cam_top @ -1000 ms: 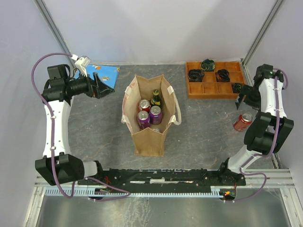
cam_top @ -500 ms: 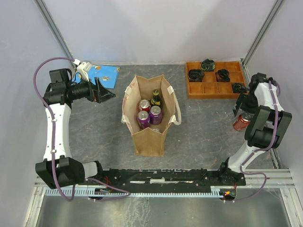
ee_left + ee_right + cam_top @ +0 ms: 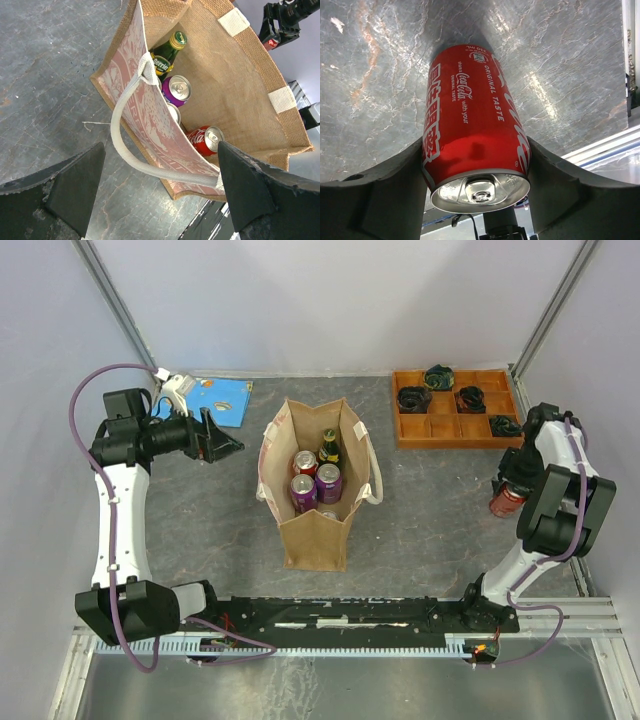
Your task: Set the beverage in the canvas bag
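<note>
- Top view: the tall tan-brown canvas bag (image 3: 312,540) with cream rope handles stands open in the middle of the grey marbled surface (image 3: 200,520), with cans and a bottle inside. The red aluminium cola can (image 3: 505,502) is outside the bag, well apart from it at the right edge, and the right end effector (image 3: 512,480) is on it. The left end effector (image 3: 222,435) hovers to the left of the bag, fingers spread. A brown wooden compartment tray (image 3: 440,427) lies at the back right.
- Left wrist view: the left end effector (image 3: 161,145) is spread wide, facing the canvas bag (image 3: 235,85) and holding nothing. Inside the bag are a green glass bottle (image 3: 167,52), a purple can (image 3: 177,89) and a second red can (image 3: 206,140).
- Right wrist view: the right end effector (image 3: 475,150) pinches the cola can (image 3: 472,115), with a finger against each side. The can's top faces the camera.
</note>
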You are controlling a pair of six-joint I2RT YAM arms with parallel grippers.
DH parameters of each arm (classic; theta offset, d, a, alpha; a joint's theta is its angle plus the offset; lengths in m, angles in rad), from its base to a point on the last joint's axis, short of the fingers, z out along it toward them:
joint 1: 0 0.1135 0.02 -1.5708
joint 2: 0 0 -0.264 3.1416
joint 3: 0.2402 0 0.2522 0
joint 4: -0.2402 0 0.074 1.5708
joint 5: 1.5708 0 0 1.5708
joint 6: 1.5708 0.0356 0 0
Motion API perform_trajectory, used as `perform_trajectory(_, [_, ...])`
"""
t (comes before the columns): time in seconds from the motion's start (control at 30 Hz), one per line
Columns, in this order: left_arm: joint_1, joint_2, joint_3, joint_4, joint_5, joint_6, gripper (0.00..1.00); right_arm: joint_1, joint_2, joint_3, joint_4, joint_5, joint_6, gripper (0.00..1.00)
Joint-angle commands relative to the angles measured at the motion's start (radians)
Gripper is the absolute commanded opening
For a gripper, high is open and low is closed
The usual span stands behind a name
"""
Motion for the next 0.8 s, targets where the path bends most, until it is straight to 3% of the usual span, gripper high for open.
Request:
perform_trajectory(0.0, [-0.003,-0.028,-0.005,0.001,0.013,0.049,0.99,-0.002,-0.078,0.015,-0.007,-0.018,0.002,0.05])
perform_trajectory(0.03, [-0.003,-0.029,-0.008,0.003,0.014,0.050,0.99,-0.003,-0.082,0.024,-0.015,-0.022,0.002,0.00])
perform_trajectory(0.2, [-0.002,-0.031,-0.010,0.005,0.013,0.050,0.99,0.016,-0.118,0.142,-0.083,-0.093,0.028,0.00])
perform_trajectory(0.33, [-0.003,-0.023,-0.004,0.010,0.012,0.050,0.99,0.104,-0.122,0.351,-0.175,-0.122,0.067,0.00])
perform_trajectory(0.47, [-0.002,-0.009,-0.001,0.020,0.011,0.041,0.99,0.270,-0.066,0.672,-0.288,-0.141,0.126,0.00])
perform_trajectory(0.67, [-0.003,0.001,0.000,0.043,0.014,0.019,0.99,0.576,0.178,1.352,-0.535,-0.150,0.200,0.00])
perform_trajectory(0.77, [-0.003,0.002,-0.001,0.043,0.008,0.018,0.99,0.721,0.164,1.416,-0.509,-0.151,0.243,0.00])
